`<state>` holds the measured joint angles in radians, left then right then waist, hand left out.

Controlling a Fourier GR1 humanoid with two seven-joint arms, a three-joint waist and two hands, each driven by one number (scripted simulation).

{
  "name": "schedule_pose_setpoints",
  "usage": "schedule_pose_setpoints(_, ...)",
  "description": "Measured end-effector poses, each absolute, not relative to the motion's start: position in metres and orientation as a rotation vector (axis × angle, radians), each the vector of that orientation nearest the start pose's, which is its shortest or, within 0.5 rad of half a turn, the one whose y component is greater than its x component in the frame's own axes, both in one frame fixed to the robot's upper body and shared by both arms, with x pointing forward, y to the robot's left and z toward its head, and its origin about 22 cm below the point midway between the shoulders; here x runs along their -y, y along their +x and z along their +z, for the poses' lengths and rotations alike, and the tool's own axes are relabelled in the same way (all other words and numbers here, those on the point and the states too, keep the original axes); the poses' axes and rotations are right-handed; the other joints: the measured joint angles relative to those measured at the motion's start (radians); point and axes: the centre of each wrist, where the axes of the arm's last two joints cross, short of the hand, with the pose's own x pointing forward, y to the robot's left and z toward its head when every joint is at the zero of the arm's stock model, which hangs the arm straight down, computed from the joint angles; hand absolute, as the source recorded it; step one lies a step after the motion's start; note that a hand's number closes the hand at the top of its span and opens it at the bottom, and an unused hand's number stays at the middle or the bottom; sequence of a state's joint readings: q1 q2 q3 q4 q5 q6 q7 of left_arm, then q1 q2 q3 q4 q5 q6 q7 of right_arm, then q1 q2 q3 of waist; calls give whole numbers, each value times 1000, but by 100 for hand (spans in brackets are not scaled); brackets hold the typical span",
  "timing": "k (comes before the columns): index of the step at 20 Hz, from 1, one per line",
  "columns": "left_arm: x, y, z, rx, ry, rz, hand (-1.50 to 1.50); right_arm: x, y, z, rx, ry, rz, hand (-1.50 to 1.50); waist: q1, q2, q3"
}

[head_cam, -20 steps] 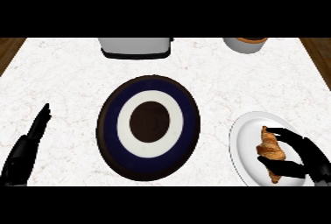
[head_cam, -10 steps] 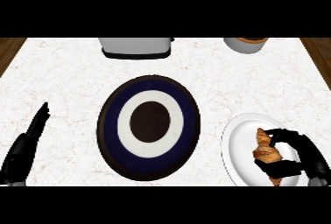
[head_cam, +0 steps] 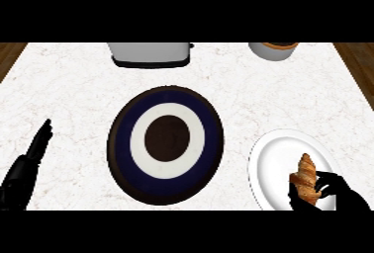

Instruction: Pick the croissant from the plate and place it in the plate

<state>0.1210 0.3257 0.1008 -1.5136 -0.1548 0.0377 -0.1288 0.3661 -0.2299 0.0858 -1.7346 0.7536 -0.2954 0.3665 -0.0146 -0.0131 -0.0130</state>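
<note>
Golden-brown croissant [head_cam: 304,179] held just above white round plate [head_cam: 272,163] at counter's lower right, upper tip pointing away. Black right hand [head_cam: 330,193] curled round croissant's lower end, grasping it. Black left hand [head_cam: 29,160] at lower left edge, fingers straight, released, resting. Dark blue plate with white ring and brown centre [head_cam: 165,143] mid-counter on white marble countertop [head_cam: 73,94]. Grey toaster [head_cam: 150,53] and white cup [head_cam: 273,50] at far edge. No readable writing anywhere.

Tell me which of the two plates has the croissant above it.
The brown croissant is held just above the plain white round plate at the right, with the right robot hand curled round it. The dark blue plate with white ring in the middle holds nothing.
</note>
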Motion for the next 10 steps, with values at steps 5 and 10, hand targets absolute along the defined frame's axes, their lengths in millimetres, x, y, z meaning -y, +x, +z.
schedule_pose_setpoints(5,-342,206,-3,1504,496,-278,0,271,110,3,1090,-1180,347,150,-5,5,7)
schedule_pose_setpoints(10,-345,205,-3,1502,492,-267,0,253,84,45,1263,-1321,304,150,-11,6,10)
